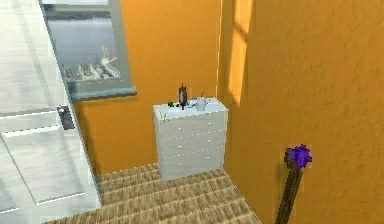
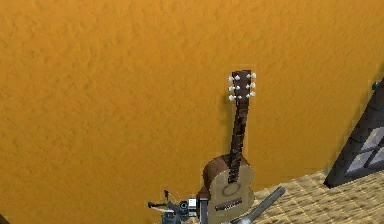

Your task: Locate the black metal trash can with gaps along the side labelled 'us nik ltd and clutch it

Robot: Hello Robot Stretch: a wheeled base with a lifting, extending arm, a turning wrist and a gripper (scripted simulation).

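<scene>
Honestly, can't tell which way the trash can lies from the end effector, low near the guitar; whether it's gripping anything, can't tell either.

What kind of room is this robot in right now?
Most likely a bedroom or small living room in a house. A white chest of drawers with small items on top stands near a window, and an acoustic guitar leans against an orange wall.
</scene>
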